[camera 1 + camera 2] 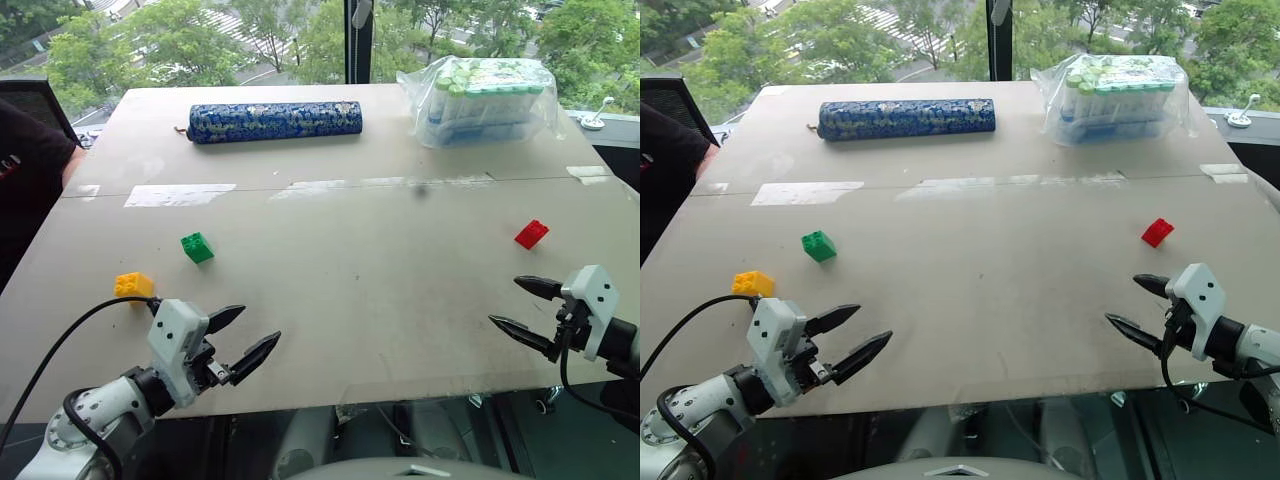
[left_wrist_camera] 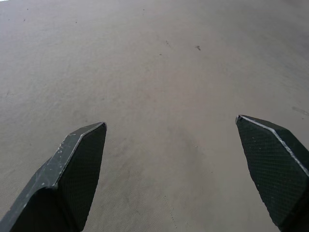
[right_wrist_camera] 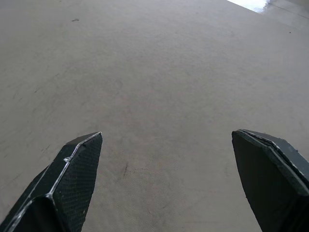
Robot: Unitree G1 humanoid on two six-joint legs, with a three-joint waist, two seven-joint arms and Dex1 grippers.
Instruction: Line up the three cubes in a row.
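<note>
- Cubes: yellow cube (image 1: 133, 285) sits near table's left edge; green cube (image 1: 197, 247) just beyond it, slightly inward; red cube (image 1: 531, 233) well apart on the right side. All three lie loose on the table (image 1: 360, 290), not in a row.
- Left gripper (image 1: 243, 338): jaws wide apart, empty, hovering over table's near edge, close to yellow cube.
- Right gripper (image 1: 523, 304): jaws wide apart, empty, near red cube, on the robot's side of it.
- Step (judged): start of task; no cube picked yet. Next move likely calls for a reach to one cube, e.g. red, w/ fingers straddling it, then carrying it toward green/yellow pair.
- Containers: clear bag (image 1: 480, 100) at far right holds green-capped tubes. Blue patterned roll (image 1: 275, 121) lies at far centre.
</note>
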